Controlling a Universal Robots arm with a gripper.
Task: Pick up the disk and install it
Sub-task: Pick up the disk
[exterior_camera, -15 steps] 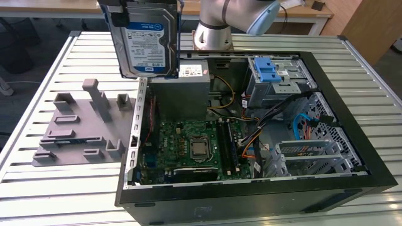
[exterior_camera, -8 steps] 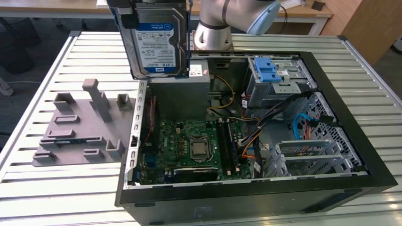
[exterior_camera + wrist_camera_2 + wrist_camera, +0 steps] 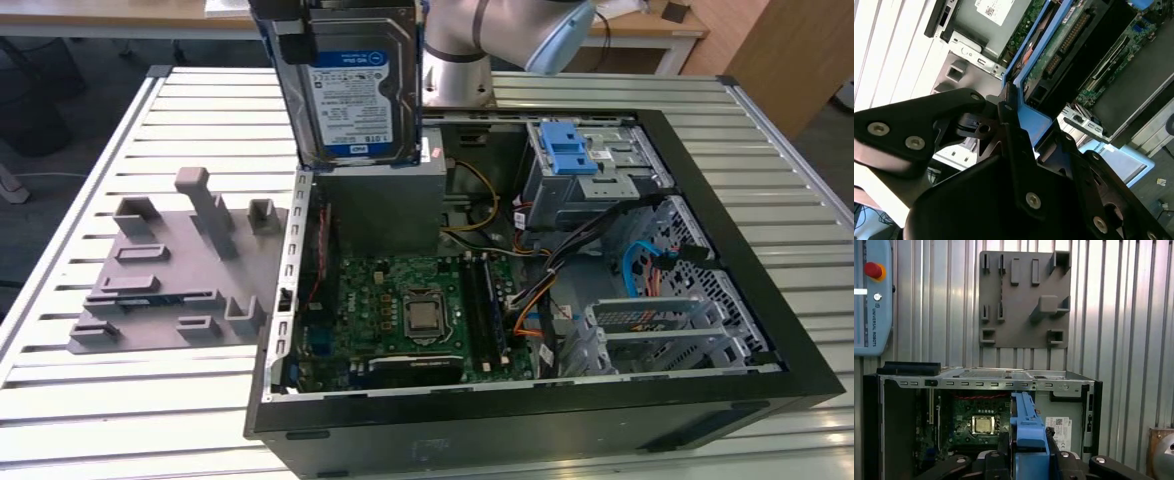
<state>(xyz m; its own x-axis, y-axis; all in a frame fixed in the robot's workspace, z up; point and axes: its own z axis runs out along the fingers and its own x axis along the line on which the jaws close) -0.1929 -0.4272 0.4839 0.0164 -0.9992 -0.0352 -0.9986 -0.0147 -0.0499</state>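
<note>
The gripper (image 3: 1029,447), clamped on the disk (image 3: 350,85) above the computer case (image 3: 534,430), should square it with the case's drive cage (image 3: 577,160).

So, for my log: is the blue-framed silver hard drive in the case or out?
Out. The blue-framed silver hard drive hangs upright in the gripper, above the open black computer case.

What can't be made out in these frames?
Exterior view: the disk has its top end cut off by the upper edge.
First wrist view: the disk's label, hidden because it stands edge-on.
Second wrist view: the disk's near end, hidden by the claw.
</note>
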